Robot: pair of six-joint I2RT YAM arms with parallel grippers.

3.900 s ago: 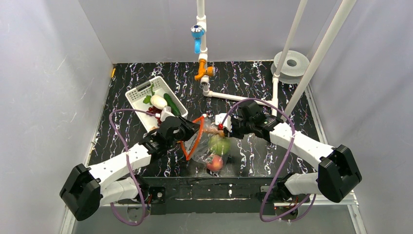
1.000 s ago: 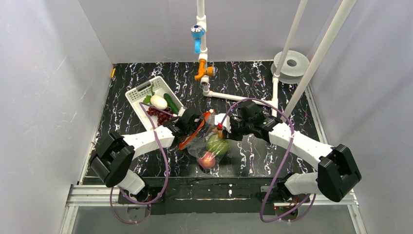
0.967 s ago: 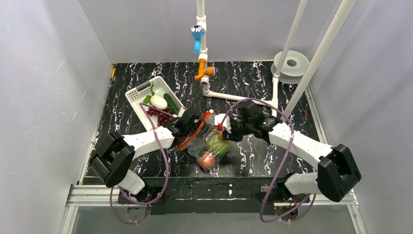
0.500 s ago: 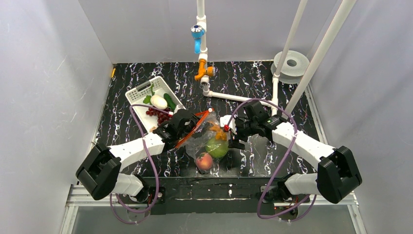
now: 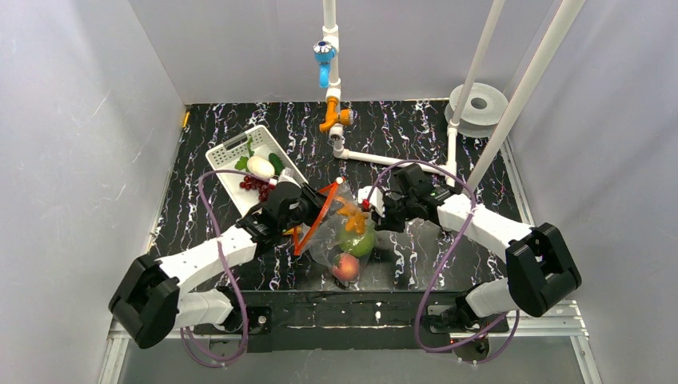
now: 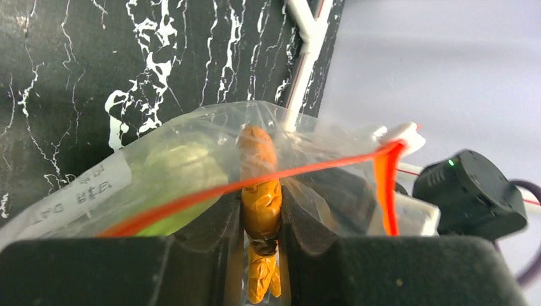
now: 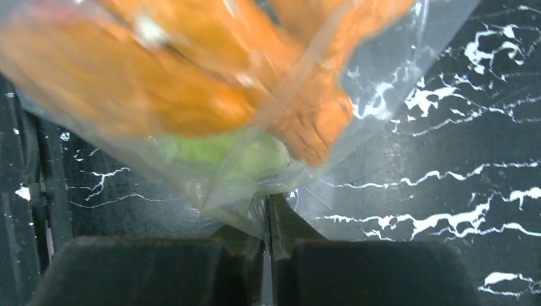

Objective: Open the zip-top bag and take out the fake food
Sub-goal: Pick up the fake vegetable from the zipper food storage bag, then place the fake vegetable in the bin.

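Bag (image 5: 326, 238), pinched tight by right gripper (image 7: 265, 217), may slip or tear if yanked, spilling food (image 5: 357, 240).

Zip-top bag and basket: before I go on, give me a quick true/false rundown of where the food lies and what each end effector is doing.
1. The green vegetable lies inside the zip-top bag. True.
2. The peach sits in the basket. False: the peach is in the bag, at its near end.
3. The right end effector pinches the bag's clear plastic. True.
4. The basket holds nothing. False: the white egg piece, cucumber and grapes lie in it.
5. The left end effector hangs open, clear of the bag. False: the left end effector is closed on an orange food piece at the bag's mouth.
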